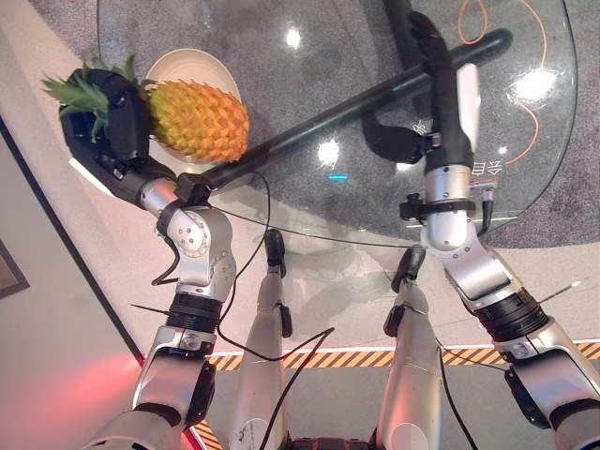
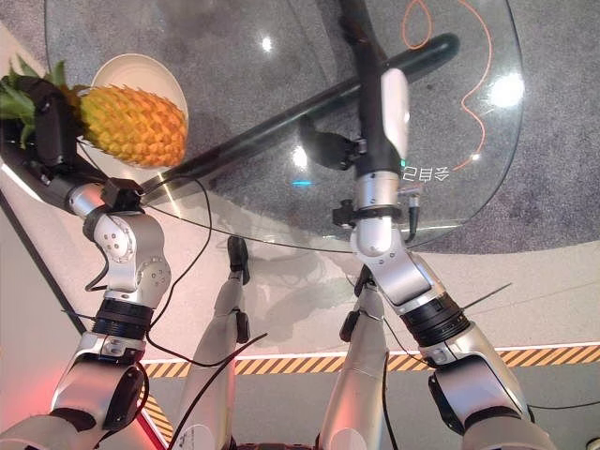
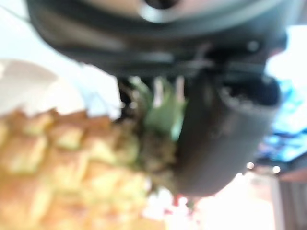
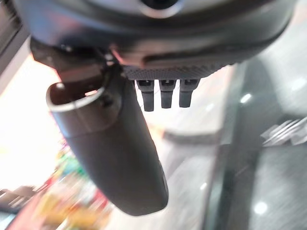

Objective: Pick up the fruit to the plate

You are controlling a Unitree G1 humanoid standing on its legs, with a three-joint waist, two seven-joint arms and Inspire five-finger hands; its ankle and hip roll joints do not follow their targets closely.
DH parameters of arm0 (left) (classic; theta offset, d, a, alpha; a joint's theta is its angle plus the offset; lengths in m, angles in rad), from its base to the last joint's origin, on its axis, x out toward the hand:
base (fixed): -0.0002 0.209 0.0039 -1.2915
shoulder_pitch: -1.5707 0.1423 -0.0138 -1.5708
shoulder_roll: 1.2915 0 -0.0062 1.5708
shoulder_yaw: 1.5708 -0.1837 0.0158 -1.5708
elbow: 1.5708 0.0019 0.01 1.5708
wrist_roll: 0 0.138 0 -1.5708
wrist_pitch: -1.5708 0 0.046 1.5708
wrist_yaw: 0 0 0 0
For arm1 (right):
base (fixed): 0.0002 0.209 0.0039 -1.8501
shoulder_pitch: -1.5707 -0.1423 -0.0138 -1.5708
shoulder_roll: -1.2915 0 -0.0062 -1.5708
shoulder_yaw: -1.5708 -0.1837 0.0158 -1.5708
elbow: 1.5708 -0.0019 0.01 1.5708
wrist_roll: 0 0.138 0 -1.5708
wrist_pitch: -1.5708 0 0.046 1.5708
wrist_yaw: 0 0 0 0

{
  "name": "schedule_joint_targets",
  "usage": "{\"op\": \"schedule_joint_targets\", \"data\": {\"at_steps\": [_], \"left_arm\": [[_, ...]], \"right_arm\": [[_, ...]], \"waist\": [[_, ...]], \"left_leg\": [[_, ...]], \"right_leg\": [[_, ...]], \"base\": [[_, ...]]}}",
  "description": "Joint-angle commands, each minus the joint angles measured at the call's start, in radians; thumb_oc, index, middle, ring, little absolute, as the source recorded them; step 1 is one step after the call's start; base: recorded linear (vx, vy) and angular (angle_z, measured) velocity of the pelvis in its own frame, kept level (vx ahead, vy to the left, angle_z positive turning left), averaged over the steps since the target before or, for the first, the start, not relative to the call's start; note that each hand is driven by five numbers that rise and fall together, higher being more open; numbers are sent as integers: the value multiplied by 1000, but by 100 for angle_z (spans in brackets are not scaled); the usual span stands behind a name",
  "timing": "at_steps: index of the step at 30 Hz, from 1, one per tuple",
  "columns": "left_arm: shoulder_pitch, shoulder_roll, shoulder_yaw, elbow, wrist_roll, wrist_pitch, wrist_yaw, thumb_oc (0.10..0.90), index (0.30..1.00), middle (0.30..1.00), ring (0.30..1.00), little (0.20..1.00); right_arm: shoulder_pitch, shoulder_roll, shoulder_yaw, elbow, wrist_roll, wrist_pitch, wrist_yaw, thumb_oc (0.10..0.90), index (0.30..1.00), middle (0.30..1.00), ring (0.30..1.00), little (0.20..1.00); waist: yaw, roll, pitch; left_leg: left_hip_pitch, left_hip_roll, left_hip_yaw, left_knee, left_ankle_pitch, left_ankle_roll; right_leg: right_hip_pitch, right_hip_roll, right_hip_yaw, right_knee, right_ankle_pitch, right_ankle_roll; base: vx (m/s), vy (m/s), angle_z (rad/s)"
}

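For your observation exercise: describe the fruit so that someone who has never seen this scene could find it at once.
Start at the round glass table and go to its left edge, where a cream plate sits. The pineapple lies over it, held at its green crown by the left hand: spiky and orange-yellow.

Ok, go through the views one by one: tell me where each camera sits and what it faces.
Left eye view: on the head, looking down at the glass table; left hand grips the pineapple over the plate.
Right eye view: same scene, slightly offset; right hand over the table.
Left wrist view: along the left hand, pineapple close.
Right wrist view: along the right hand's straight fingers.
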Motion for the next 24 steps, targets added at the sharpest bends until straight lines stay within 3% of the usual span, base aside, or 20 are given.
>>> {"op": "schedule_joint_targets", "data": {"at_steps": [1,10,17,24], "left_arm": [[-147,127,63,-7,167,-170,49,100,300,300,300,200],[-233,264,70,172,191,-179,160,100,300,300,300,200],[-300,349,54,293,145,-167,163,100,300,300,300,200],[-359,399,17,401,108,-168,164,100,300,300,300,200]], "right_arm": [[-29,-23,-90,-61,31,-164,-107,800,900,900,900,900],[2,-41,-185,222,341,-294,-160,800,900,900,900,900],[-8,-42,-221,452,551,-377,-132,800,900,900,900,900],[-47,-59,-228,659,679,-405,-102,800,900,900,900,900]], "waist": [[-7,-23,-18],[-19,-33,-18],[-14,-53,-18],[-11,-58,-18]], "left_leg": [[55,59,21,2,-40,-36],[66,72,33,13,-51,-48],[60,82,31,25,-55,-55],[38,89,25,36,-49,-58]], "right_leg": [[21,28,-10,-89,71,8],[27,34,-14,-74,53,3],[34,41,-28,-68,47,-1],[22,45,-33,-66,53,-8]], "base": [[-12,27,-7],[6,27,-8],[-4,-31,-5],[-3,-5,-1]]}}
